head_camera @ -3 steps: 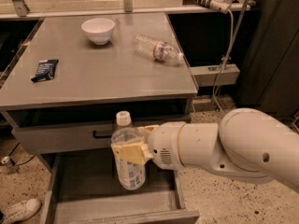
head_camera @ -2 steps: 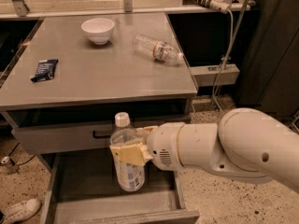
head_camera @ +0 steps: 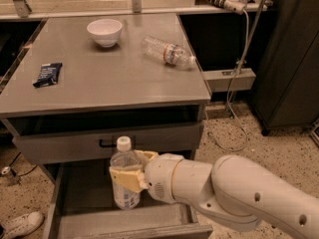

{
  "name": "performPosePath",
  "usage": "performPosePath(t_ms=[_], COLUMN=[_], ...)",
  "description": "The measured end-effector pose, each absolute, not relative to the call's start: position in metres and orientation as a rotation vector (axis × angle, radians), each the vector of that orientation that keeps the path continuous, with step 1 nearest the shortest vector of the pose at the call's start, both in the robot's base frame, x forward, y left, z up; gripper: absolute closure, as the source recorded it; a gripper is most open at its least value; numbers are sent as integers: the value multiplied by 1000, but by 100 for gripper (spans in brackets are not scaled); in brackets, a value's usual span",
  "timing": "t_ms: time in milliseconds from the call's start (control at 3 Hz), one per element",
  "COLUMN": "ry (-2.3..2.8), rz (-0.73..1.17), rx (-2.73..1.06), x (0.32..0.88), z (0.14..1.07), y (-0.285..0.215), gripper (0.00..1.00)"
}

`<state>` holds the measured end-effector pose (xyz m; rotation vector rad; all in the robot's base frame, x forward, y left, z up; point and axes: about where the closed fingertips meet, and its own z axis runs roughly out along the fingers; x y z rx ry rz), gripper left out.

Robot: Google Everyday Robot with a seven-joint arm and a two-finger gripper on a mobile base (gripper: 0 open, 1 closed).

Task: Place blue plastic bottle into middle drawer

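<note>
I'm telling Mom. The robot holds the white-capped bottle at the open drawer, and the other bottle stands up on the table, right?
No. In the camera view the other bottle lies on its side on the table; the gripper does hold the white-capped bottle at the open drawer.

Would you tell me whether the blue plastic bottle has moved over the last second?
Yes. The gripper, shut on the blue plastic bottle, has lowered it toward the middle drawer: its cap, earlier above the black handle, is now level with it.

table top (head_camera: 109, 81): white bowl (head_camera: 104, 32) | clear bottle (head_camera: 167, 53) lying | dark packet (head_camera: 48, 74) | hand (head_camera: 125, 176) below, holding blue plastic bottle (head_camera: 124, 198)
</note>
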<state>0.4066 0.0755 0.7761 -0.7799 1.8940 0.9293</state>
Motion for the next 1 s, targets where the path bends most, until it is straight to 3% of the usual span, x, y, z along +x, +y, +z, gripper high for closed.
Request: performPosePath(t_ms=[1000], ry=[1866], rz=[913], rx=[-575], x=[440], z=[695], y=[84], gripper=[100])
